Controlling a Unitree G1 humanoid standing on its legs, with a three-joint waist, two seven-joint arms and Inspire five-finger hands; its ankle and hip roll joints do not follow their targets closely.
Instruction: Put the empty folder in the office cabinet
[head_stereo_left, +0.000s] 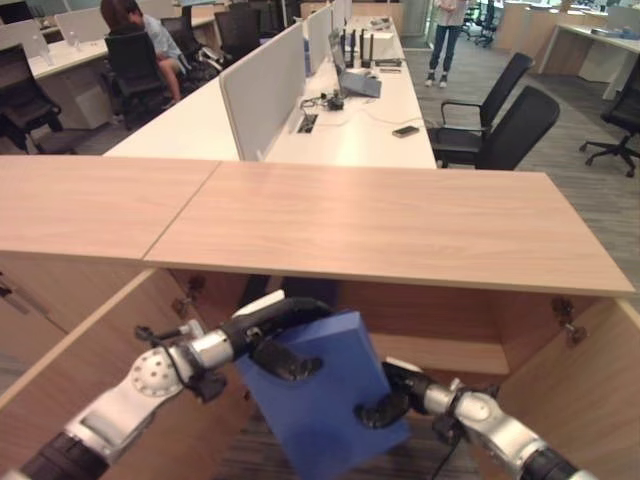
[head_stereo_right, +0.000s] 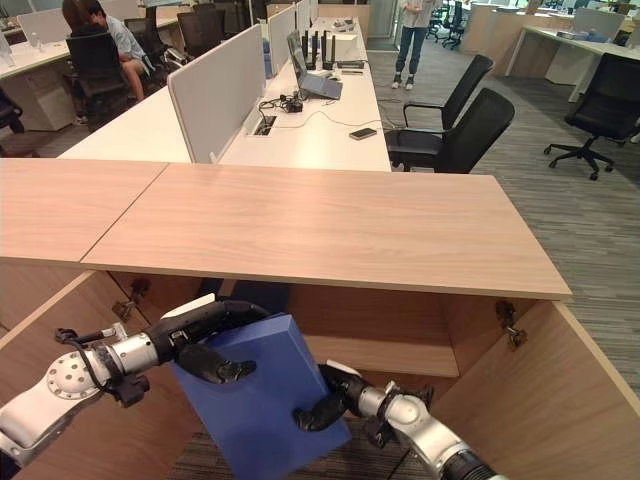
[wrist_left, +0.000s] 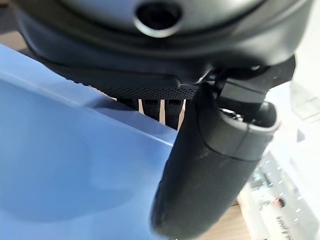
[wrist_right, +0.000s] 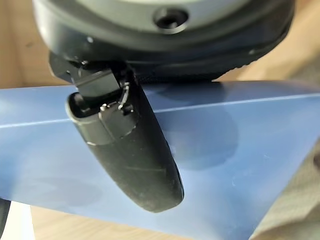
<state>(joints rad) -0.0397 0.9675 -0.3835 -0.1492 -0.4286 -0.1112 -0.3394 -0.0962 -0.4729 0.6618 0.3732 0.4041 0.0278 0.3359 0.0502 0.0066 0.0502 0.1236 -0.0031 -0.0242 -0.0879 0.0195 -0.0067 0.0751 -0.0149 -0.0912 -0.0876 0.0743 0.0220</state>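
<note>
Blue folder (head_stereo_left: 325, 400) hangs tilted before the open wooden cabinet (head_stereo_left: 420, 325), below its top, clamped by 2 hands: left hand (head_stereo_left: 275, 335) at its upper edge, right hand (head_stereo_left: 395, 395) pinching its right side.

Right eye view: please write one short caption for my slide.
Both hands, left hand and right hand, hold a blue folder before the open wooden cabinet.

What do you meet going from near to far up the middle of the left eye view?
Blue folder gripped by the left hand and right hand → open cabinet's wooden top → white desk with a phone → a standing person at the far end.
</note>
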